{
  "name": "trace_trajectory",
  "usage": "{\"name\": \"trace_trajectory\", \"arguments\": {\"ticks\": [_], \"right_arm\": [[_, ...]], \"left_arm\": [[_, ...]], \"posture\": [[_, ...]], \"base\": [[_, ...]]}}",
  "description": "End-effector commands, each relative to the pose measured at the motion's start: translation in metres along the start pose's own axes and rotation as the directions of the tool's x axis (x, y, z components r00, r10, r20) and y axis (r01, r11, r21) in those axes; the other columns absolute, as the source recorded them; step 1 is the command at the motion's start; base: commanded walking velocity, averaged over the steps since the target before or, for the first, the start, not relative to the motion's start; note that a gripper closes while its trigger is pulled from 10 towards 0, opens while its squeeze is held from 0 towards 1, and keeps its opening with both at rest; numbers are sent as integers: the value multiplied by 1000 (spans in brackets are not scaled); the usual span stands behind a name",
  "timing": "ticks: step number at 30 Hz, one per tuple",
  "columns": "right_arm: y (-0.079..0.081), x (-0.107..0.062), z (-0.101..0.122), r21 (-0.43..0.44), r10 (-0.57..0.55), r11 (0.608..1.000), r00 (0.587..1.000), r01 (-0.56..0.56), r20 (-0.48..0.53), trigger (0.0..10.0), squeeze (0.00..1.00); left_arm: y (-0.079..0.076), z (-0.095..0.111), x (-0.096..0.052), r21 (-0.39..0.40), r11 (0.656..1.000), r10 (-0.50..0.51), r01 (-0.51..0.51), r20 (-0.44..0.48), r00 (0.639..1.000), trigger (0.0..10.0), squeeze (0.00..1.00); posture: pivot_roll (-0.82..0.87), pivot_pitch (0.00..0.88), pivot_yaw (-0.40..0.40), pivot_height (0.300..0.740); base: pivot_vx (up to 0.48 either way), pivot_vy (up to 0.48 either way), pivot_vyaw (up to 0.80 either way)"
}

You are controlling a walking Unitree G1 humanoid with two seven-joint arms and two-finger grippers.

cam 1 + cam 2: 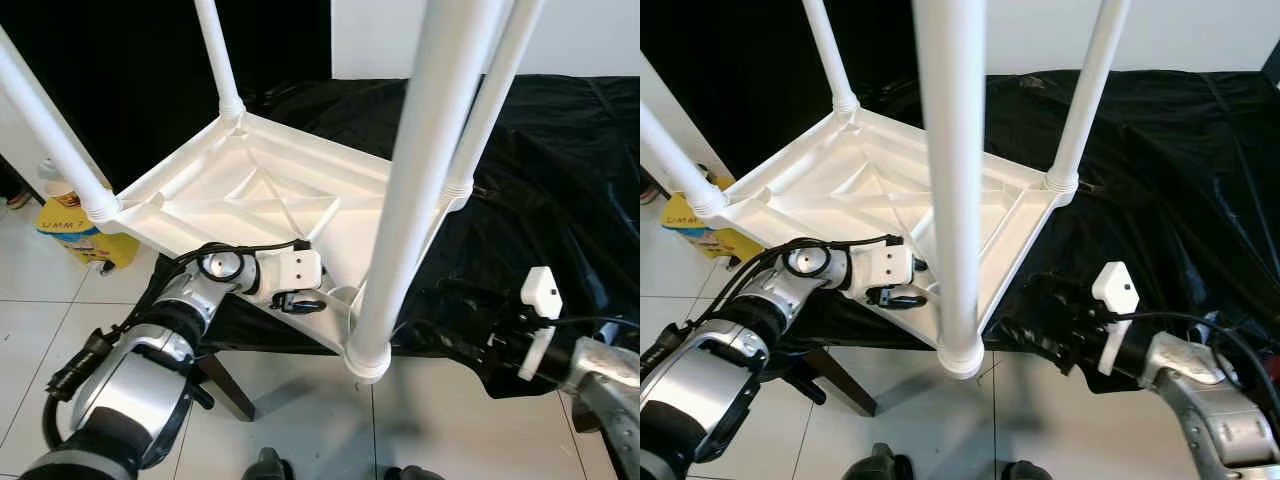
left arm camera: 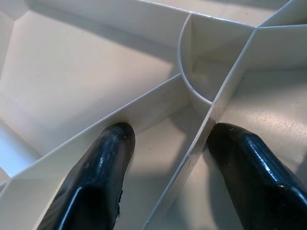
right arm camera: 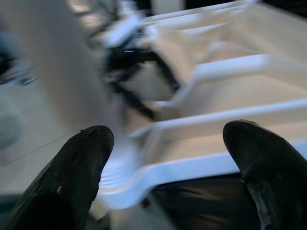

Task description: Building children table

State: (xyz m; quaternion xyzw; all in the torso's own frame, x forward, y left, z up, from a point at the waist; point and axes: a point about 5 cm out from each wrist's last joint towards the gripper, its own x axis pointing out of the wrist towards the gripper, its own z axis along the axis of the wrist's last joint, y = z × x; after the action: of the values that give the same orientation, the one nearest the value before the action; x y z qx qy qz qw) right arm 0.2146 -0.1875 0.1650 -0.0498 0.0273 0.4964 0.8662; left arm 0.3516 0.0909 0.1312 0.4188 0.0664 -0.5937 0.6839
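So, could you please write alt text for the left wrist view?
Two black fingers of the open left gripper straddle a thin rib on the ribbed underside of the white plastic table, near where several ribs meet a curved wall.

One upturned white table (image 1: 270, 195) with four legs (image 1: 420, 180), one black cloth (image 1: 560, 180), one yellow box (image 1: 75, 235).

The yellow box (image 1: 75, 238) on the floor beside the upturned table carries dark print; "UMM" can be made out on its side, with the rest too small to read.
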Motion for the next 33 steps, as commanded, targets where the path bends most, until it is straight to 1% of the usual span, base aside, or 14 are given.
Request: {"name": "trace_trajectory", "arguments": {"ticks": [1,4,8,11,14,15,18,19,20,21,23,25,27,33], "right_arm": [[11,4,-1,21,91,996,996,-91,-13,10000,0],[16,6,0,20,131,991,991,-131,-26,10000,0],[22,20,-2,16,211,977,977,-211,-33,10000,0],[21,25,-3,3,203,979,979,-203,-26,10000,0],[17,42,-3,-33,152,988,988,-152,5,10000,0],[17,42,-3,-33,152,988,988,-152,5,10000,0],[16,56,-4,-48,111,993,993,-110,25,10000,0],[16,56,-4,-48,111,993,993,-110,25,10000,0],[16,63,-4,-52,84,995,996,-82,41,10000,0],[14,76,-1,-45,29,999,996,-25,86,10000,0],[14,80,1,-44,13,999,994,-9,105,10000,0],[14,81,1,-49,14,999,994,-8,109,10000,0],[6,80,0,-62,-30,997,992,37,120,10000,0],[-14,73,-3,-67,-140,986,982,150,127,10000,0]], "left_arm": [[8,-8,8,-18,917,396,-398,-52,917,10000,0],[12,-4,8,-23,911,411,-412,-37,911,10000,0],[23,9,6,-45,892,452,-450,35,891,10000,0],[25,14,4,-74,886,462,-458,79,883,10000,0],[31,33,-7,-194,872,487,-449,255,835,10000,0],[31,33,-7,-194,872,487,-449,255,835,10000,0],[30,49,-17,-254,872,488,-419,376,787,10000,0],[30,49,-17,-254,872,488,-419,376,787,10000,0],[29,55,-23,-312,871,485,-380,414,770,10000,0],[20,71,-39,-371,876,469,-308,510,721,10000,0],[16,77,-47,-395,875,468,-281,538,701,10000,0],[15,77,-49,-409,869,474,-277,535,699,10000,0],[6,74,-62,-433,855,496,-286,519,696,10000,0],[-10,64,-82,-459,830,530,-318,470,706,10000,0]], "posture": [[-83,148,36,740],[-79,148,32,740],[-47,147,14,740],[-33,148,9,740],[-5,149,-2,740],[-5,149,-2,740],[6,150,-9,740],[6,150,-9,740],[15,148,-15,740],[24,148,-20,740],[28,147,-20,740],[28,147,-20,740],[29,146,-23,740],[30,146,-27,740]], "base": [[0,0,0],[0,0,0],[0,0,0],[0,0,0],[0,0,0],[0,0,0],[0,0,0],[0,0,0],[0,0,0],[0,0,0],[0,0,0],[0,0,0],[0,0,0],[0,0,0]]}}
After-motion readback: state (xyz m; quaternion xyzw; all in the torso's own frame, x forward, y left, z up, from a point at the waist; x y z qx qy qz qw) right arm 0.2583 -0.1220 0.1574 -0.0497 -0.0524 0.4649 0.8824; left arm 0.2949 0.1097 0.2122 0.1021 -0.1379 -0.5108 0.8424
